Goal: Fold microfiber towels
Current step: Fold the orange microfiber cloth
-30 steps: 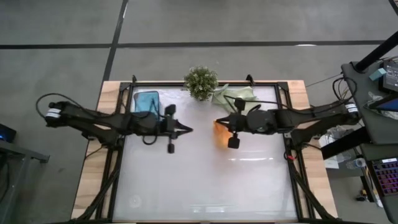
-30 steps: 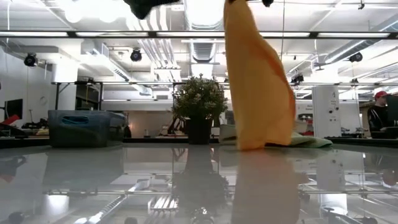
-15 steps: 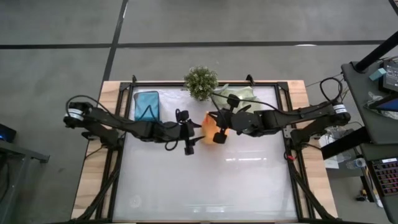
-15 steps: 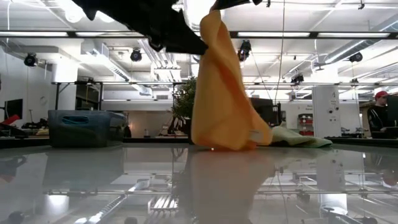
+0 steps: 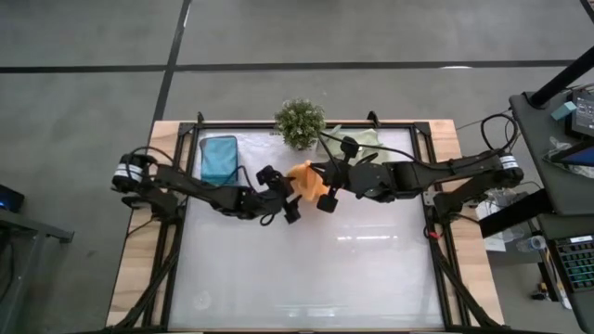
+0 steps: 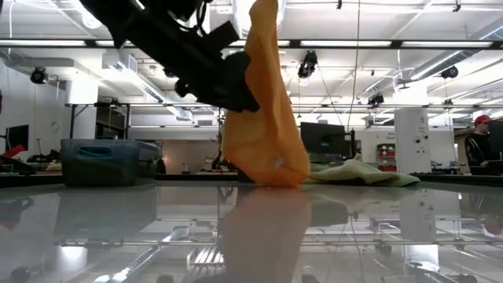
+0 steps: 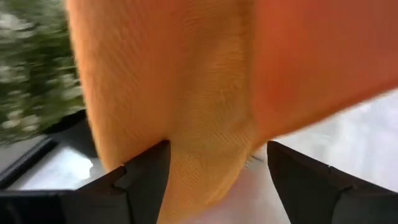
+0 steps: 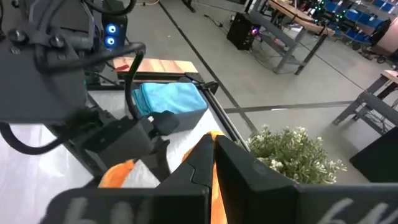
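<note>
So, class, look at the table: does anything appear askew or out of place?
Only the pale green towels stand out: they lie in a rumpled heap beside the plant, unlike the neat teal towels. The orange towel hangs from the right claw, mid-task.

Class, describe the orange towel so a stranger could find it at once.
Start at the bushy plant on the table's far edge. Just in front hangs the orange towel, pinched by the right gripper, the open left gripper around it. It alone is orange and lifted.

Table (image 5: 306, 278): plant (image 5: 300, 122), teal towel (image 5: 219, 158), green towel (image 5: 357, 139).
</note>
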